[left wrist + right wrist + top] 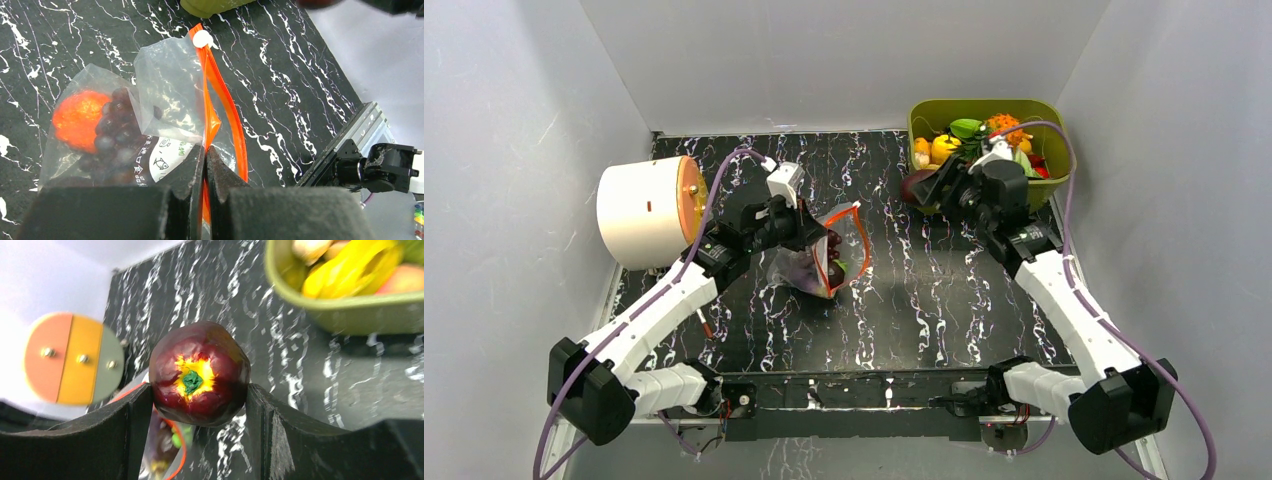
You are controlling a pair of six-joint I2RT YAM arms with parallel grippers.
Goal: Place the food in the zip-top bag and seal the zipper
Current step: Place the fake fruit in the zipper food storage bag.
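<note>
Pinching zipper (212, 85), left fingers (227, 187); bag (165, 85), fish-logo label (165, 157) unreadable.

White arms (656, 308), black joints (590, 388) (purple cables (1073, 200)).

We count one zip-top bag (829, 255), one olive-green bin (350, 315), one white drum (639, 210), one maroon fruit (200, 372), plus one grape bunch (117, 130) and one orange-red piece (77, 117) discernible inside the bag.

The zip-top bag (819, 270) lies left of the bin (980, 103).
</note>
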